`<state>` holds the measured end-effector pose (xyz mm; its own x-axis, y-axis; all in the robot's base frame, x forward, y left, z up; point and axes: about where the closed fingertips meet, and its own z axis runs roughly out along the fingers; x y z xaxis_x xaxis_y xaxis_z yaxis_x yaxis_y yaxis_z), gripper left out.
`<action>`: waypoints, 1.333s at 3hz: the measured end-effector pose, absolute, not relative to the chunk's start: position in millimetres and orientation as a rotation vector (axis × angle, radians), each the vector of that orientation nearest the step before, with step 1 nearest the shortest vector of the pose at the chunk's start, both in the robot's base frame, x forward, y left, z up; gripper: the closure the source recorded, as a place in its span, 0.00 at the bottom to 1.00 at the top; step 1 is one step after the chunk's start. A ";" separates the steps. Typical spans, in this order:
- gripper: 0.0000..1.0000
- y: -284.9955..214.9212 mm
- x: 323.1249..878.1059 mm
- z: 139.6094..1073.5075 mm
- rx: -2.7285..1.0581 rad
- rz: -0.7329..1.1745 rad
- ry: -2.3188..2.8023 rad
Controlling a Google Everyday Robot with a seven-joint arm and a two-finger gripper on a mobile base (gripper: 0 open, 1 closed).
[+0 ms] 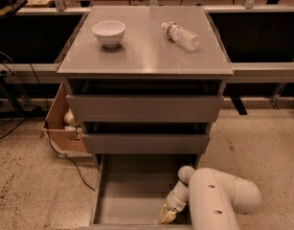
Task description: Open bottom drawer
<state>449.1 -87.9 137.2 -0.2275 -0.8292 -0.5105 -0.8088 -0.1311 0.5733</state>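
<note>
The bottom drawer (132, 190) of the grey cabinet stands pulled out toward me, its grey box-like inside showing bare. Above it are the middle drawer front (145, 143) and the larger top drawer front (144, 108), both pushed in. My gripper (167, 215) reaches down inside the bottom drawer at its front right corner, on the end of the white arm (218, 200). Its tan fingertips sit close to the inside of the drawer's front wall.
A white bowl (109, 32) and a plastic water bottle (181, 35) lying on its side rest on the cabinet top (145, 56). An open cardboard box (62, 128) stands on the floor left of the cabinet, with a black cable trailing beside it. Light wood-topped tables stand behind.
</note>
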 end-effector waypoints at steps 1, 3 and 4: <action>1.00 -88.6 466.0 145.8 1.991 -1.297 -2.222; 1.00 -115.9 531.3 195.2 2.159 -1.123 -2.630; 1.00 -147.0 554.0 226.7 2.195 -0.987 -2.756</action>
